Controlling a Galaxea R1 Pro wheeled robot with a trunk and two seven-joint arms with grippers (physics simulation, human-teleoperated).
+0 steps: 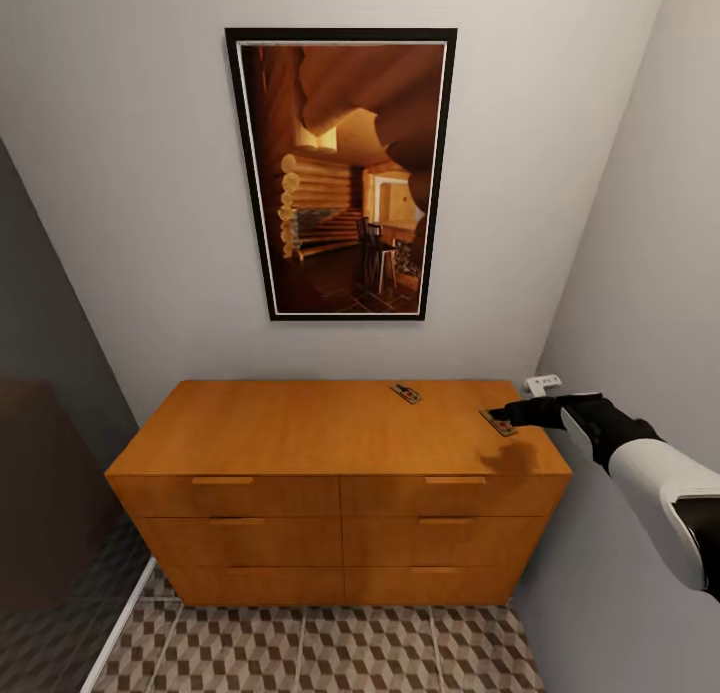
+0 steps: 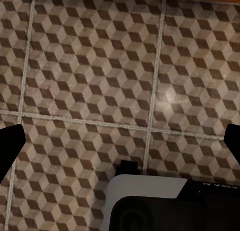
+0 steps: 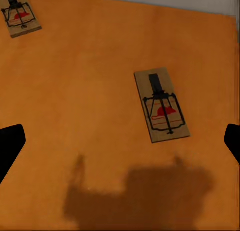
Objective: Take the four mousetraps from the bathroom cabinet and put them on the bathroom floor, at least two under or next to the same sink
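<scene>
Item: cabinet (image 1: 330,428), orange-brown, six drawer fronts with slim bar handles, standing against the grey wall under a framed picture (image 1: 341,173) of a log interior. Its right end sits in the corner; the white piece that shows just past it is part of my right arm.

Item: two mousetraps on the cabinet top, both toward its right end. The near mousetrap (image 3: 161,105) lies flat near the front right corner, black wire and red spot plain from my right wrist. In the head view it (image 1: 498,423) is partly covered by my own fingers. The far mousetrap (image 1: 405,393) lies closer to the wall, well apart from the first; in my right wrist view it (image 3: 20,17) is cut by the frame edge.

Item: my right gripper (image 1: 497,414), over the near mousetrap, jaws spread wide, tips at either edge of the wrist view, nothing between them. Its shadow falls on the wood beside the trap. Contact with the trap: cannot tell.

Item: my left gripper (image 2: 120,141), jaws likewise spread, empty, pointed at the bathroom floor (image 2: 90,66) with its cube-pattern tiles and pale grout.

Item: floor strip (image 1: 330,648) before the cabinet, cut off by the frame.
</scene>
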